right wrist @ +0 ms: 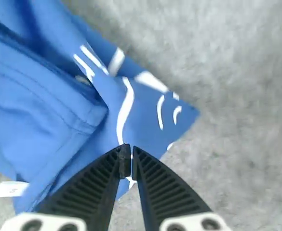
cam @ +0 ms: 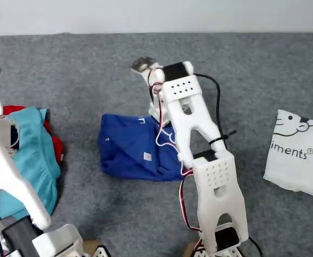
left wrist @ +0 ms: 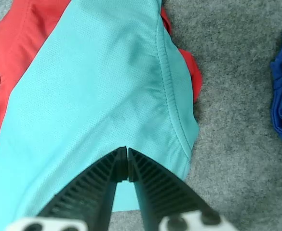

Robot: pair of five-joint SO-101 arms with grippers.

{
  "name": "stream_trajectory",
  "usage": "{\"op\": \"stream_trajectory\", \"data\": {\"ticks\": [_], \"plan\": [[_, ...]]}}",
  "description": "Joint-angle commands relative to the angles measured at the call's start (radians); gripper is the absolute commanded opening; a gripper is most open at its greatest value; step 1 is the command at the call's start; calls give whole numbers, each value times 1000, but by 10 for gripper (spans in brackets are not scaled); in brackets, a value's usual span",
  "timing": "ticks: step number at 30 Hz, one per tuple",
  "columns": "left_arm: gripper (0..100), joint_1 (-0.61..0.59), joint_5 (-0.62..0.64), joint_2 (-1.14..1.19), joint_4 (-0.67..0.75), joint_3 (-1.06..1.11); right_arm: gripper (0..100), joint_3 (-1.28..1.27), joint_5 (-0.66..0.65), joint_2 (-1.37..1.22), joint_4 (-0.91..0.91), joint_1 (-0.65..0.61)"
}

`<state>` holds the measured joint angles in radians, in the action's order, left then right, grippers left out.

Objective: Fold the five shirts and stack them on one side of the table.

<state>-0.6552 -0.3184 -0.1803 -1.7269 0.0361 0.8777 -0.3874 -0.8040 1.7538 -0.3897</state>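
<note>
At near-left of worktop (cam: 65, 69): left pincer (left wrist: 127, 163) closed, tips touching, over teal shirt (left wrist: 92, 96) lying atop red shirt (left wrist: 20, 53). Mid-worktop: blue shirt (right wrist: 49, 106), crumpled; white shirt (cam: 300, 155) well apart at right edge. Farther back: right pincer (right wrist: 126, 156) closed, tips together, over blue shirt's far printed corner.

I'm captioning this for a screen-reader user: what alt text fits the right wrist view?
The right end effector, fingers closed together, points down at a corner of a crumpled blue shirt with white markings. The shirt lies on the grey table surface.
</note>
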Motion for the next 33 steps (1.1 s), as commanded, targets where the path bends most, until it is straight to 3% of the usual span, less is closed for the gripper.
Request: {"op": "stream_trajectory", "data": {"ticks": [1, 12, 16, 22, 26, 33], "plan": [[6, -2, 6, -38, -11, -31, 9, -23, -9, 82, 42, -25], [6, -5, 61, -40, -11, -33, 9, -83, -3, 125, 44, -389], [6, -5, 61, -40, -11, -33, 9, -83, -8, 242, 42, -444], [6, -5, 61, -40, -11, -33, 9, -89, -11, 317, 42, -272], [6, -5, 61, -40, -11, -33, 9, -89, -83, 236, 42, -137], [6, -5, 63, -40, -14, -35, 9, -83, -114, 31, 16, -74]]}}
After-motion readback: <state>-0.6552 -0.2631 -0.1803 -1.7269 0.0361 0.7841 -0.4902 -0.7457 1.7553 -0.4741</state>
